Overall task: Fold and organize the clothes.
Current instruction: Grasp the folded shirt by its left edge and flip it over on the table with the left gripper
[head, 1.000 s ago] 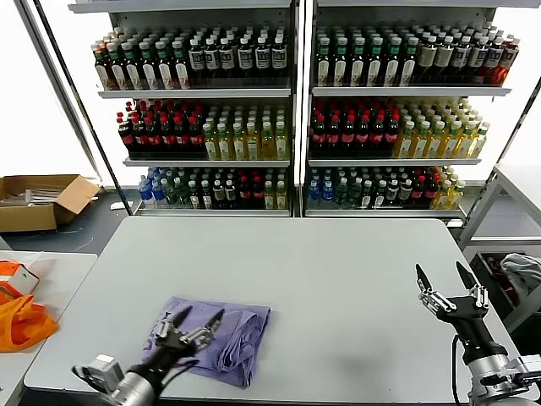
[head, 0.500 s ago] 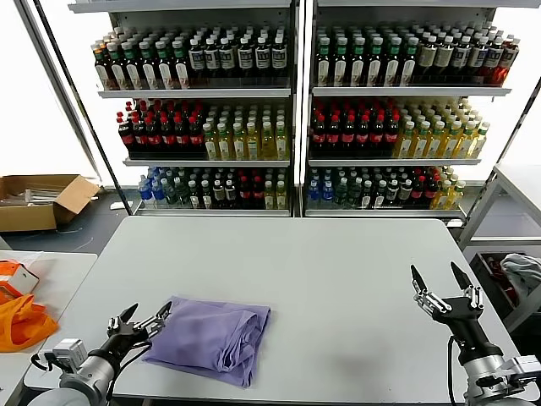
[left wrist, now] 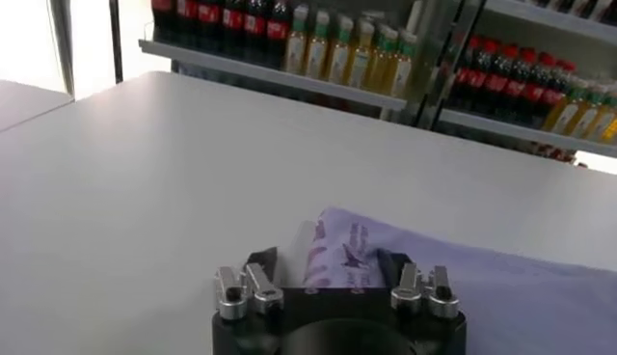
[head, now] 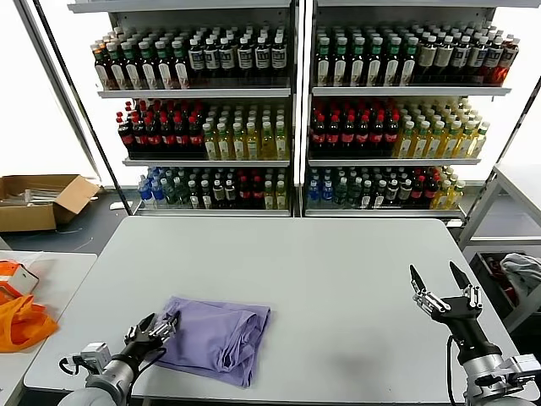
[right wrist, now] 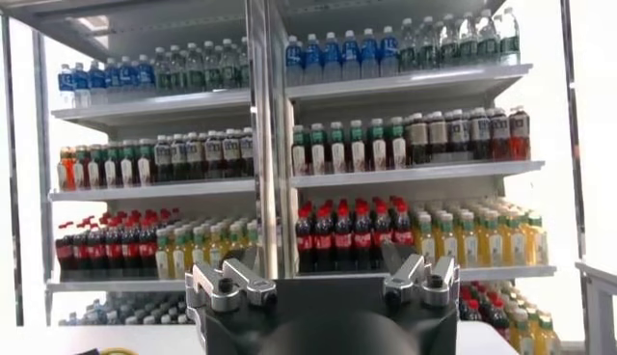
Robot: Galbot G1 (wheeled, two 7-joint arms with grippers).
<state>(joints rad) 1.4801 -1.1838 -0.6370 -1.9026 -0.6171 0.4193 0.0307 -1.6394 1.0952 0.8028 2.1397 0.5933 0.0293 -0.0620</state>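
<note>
Meanwhile, on the head view, a soft, rumpled lavender T-shirt [head: 215, 336] is lying folded on the smooth grey table [head: 338, 271]; the left gripper [head: 157, 327], jaws spread, is now touching its left edge, closer than half a second ago. The right gripper [head: 438, 285] is hovering open, empty. At the left wrist, printed fabric [left wrist: 337, 256] is lying between the fingers [left wrist: 260, 265].

Folded lavender soft-fabric T-shirt [head: 215, 337] lies on the flat grey rectangular table [head: 330, 271], near its front-left edge. Behind the table stand tall metal shelves of bottles [head: 296, 110]. Crumpled orange fabric [head: 21, 321] lies left, on a separate table.
</note>
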